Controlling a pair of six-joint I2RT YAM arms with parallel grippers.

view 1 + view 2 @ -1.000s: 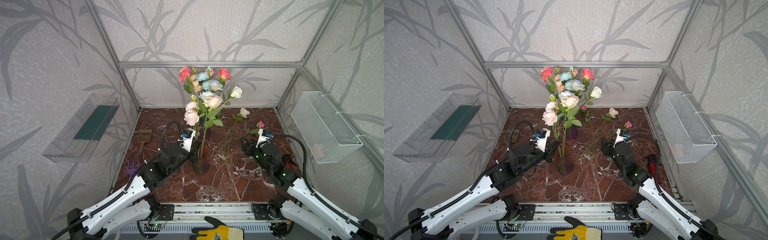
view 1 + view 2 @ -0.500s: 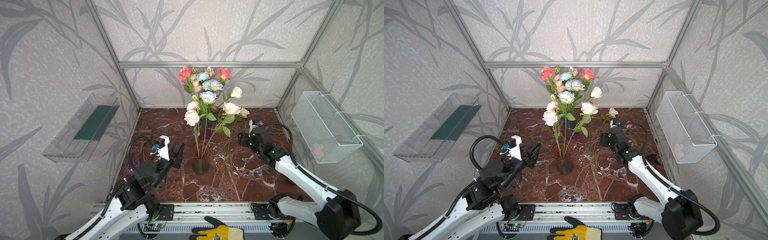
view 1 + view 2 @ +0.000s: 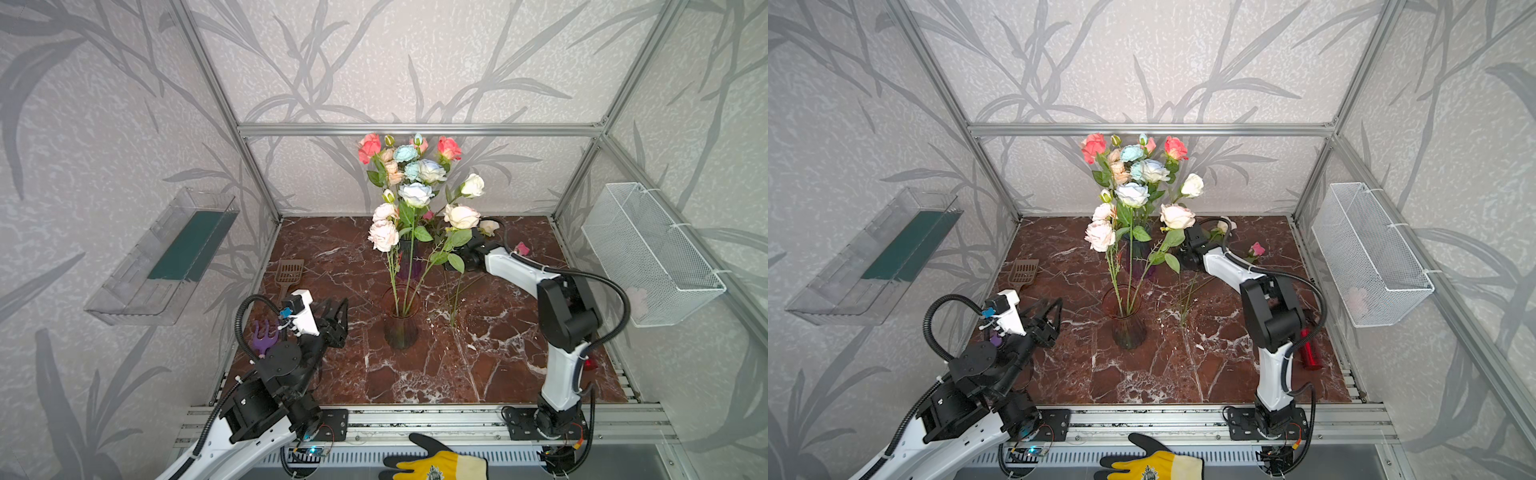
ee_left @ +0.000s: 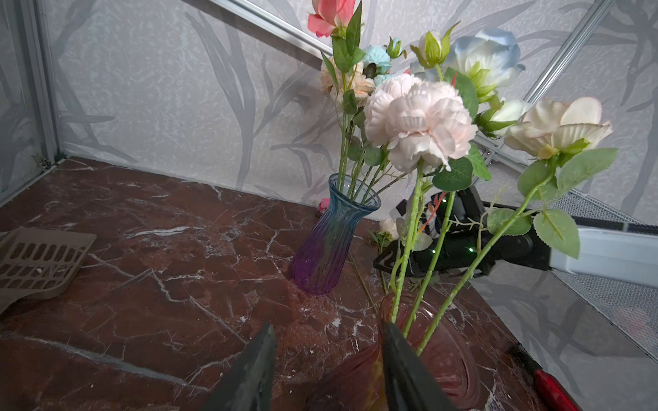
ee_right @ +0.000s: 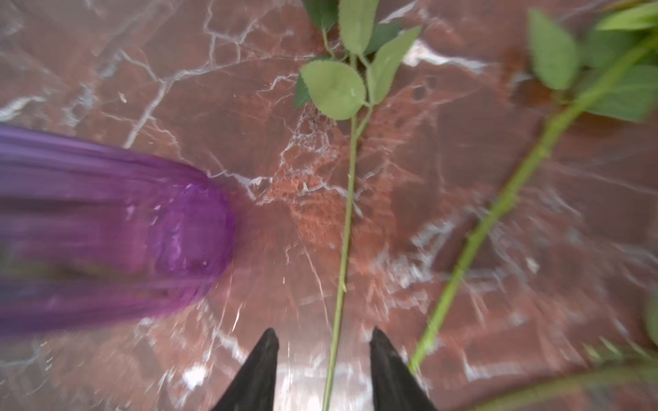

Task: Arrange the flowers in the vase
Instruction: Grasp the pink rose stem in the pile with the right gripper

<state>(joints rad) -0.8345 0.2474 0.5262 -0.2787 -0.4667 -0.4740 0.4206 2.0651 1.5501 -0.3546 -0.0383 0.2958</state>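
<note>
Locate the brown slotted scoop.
In both top views the scoop lies on the marble floor at the left, just beyond the left gripper.

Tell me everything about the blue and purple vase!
The blue and purple vase is ribbed see-through glass, blue at its flared rim and fading to purple at the base. It stands upright on the marble floor and holds several thin green flower stems.

Three flowers (image 3: 382,235) are standing in the front vase (image 3: 400,332), in the middle of the counter (image 3: 415,374). A second vase (image 4: 331,235) is standing just behind this front vase. Loose flowers (image 3: 521,248) are lying to its right, a scoop (image 3: 288,272) behind it to the left, a glove (image 3: 436,465) before it, off the counter.
</note>
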